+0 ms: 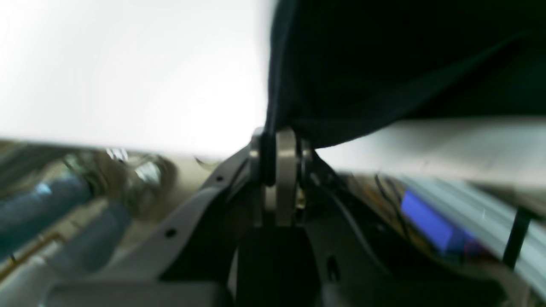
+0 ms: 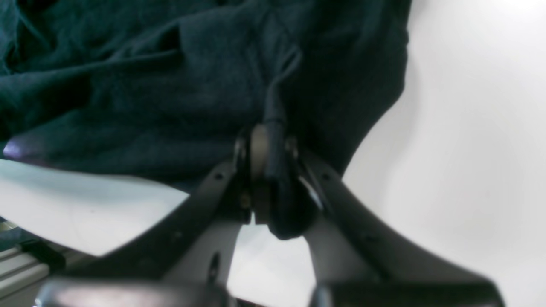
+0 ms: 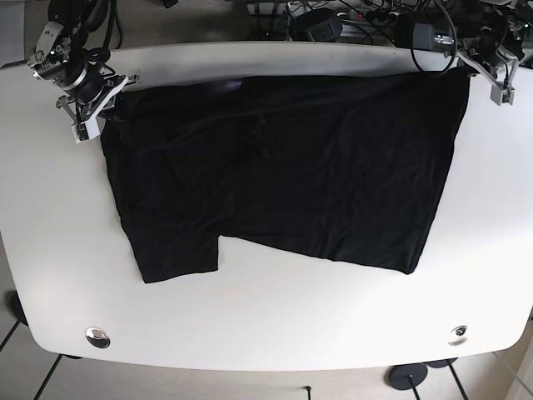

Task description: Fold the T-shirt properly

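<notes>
The black T-shirt [image 3: 283,167] lies spread across the white table [image 3: 275,325], reaching from the far left to the far right. My left gripper [image 3: 473,68] is at the far right corner of the table, shut on the shirt's edge [image 1: 273,128]; its fingers [image 1: 286,170] pinch a fold of dark cloth. My right gripper [image 3: 107,100] is at the far left corner, shut on the shirt's other far corner [image 2: 273,123], with cloth bunched between its fingers [image 2: 258,157]. A short sleeve [image 3: 179,254] points toward the near edge.
Cables and black equipment [image 3: 366,21] crowd the floor beyond the table's far edge. Two round metal fittings [image 3: 98,337] [image 3: 457,335] sit in the tabletop near the front corners. A blue object [image 1: 431,224] and aluminium rails show below the left wrist.
</notes>
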`<act>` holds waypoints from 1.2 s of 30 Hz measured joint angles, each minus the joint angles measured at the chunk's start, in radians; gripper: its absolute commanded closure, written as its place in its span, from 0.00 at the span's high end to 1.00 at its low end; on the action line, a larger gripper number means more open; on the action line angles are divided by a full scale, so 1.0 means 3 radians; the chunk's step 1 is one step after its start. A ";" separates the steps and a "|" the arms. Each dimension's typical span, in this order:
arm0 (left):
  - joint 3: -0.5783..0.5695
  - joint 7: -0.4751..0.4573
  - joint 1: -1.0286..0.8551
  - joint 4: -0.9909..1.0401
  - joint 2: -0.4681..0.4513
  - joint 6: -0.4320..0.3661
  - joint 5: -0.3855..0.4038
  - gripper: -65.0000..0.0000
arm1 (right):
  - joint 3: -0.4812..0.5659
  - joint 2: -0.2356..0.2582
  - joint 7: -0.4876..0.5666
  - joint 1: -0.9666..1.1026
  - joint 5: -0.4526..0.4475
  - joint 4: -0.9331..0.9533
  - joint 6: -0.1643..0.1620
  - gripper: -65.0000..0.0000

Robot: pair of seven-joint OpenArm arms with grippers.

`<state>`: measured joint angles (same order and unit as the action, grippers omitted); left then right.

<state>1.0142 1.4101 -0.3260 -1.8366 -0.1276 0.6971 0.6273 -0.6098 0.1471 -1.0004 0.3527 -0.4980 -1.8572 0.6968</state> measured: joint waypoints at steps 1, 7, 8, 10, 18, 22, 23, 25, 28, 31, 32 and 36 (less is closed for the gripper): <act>0.0001 -0.0015 0.0131 -0.0018 -0.0010 0.0000 0.0004 0.02 | -0.0003 0.0001 0.0000 0.0001 0.0001 0.0000 0.0000 0.03; -0.0024 0.0011 0.0680 -0.0014 -0.0013 -0.0001 -0.0019 0.03 | -0.0022 0.0001 0.0000 0.0015 0.0013 0.0001 0.0000 0.03; -0.0038 -0.0003 0.0758 -0.0014 -0.0015 0.0000 -0.0015 0.03 | -0.0022 0.0000 0.0001 0.0027 0.0013 0.0001 0.0000 0.03; -0.0134 -0.0001 0.0867 0.0058 -0.0034 0.0000 -0.0011 0.03 | -0.0022 0.0003 0.0004 0.0080 0.0011 0.0001 0.0000 0.03; -0.0329 0.0013 0.1372 0.0895 -0.0112 -0.0094 -0.0022 0.03 | -0.0128 -0.0022 0.0003 0.0224 -0.0015 0.0001 0.0004 0.03; -0.0329 0.0011 0.1573 0.1250 -0.0203 -0.0230 -0.0019 0.03 | -0.0295 -0.0100 0.0001 0.0225 0.0011 0.0072 0.0001 0.03; -0.0329 0.0011 0.1619 0.1334 -0.0238 -0.0233 -0.0024 0.03 | -0.0329 -0.0112 0.0001 0.0229 0.0009 0.0104 0.0001 0.03; -0.0329 -0.0080 0.1699 0.1541 -0.0252 -0.0319 -0.0022 0.03 | -0.0413 -0.0114 0.0003 0.0258 -0.0013 0.0132 0.0001 0.03; -0.0343 -0.0075 0.1827 0.1806 -0.0291 -0.0421 -0.0024 0.03 | -0.0451 -0.0121 0.0003 0.0271 0.0014 0.0140 -0.0001 0.03; -0.0354 -0.0111 0.1965 0.2031 -0.0317 -0.0493 -0.0033 0.03 | -0.0439 -0.0131 0.0004 0.0261 0.0011 0.0140 0.0000 0.03; -0.0440 -0.0163 0.1966 0.2059 -0.0318 -0.0493 -0.0036 0.03 | -0.0440 -0.0130 0.0003 0.0262 0.0013 0.0140 0.0000 0.03; -0.0917 -0.0436 0.1982 0.2068 -0.0315 -0.0492 -0.0027 0.08 | -0.0440 -0.0130 0.0003 0.0259 0.0013 0.0140 0.0000 0.03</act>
<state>0.7391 1.2793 0.2687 -1.2163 -0.2222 0.5495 0.6193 -0.7418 0.1081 -0.9997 0.4305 -0.4942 -1.8153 0.6968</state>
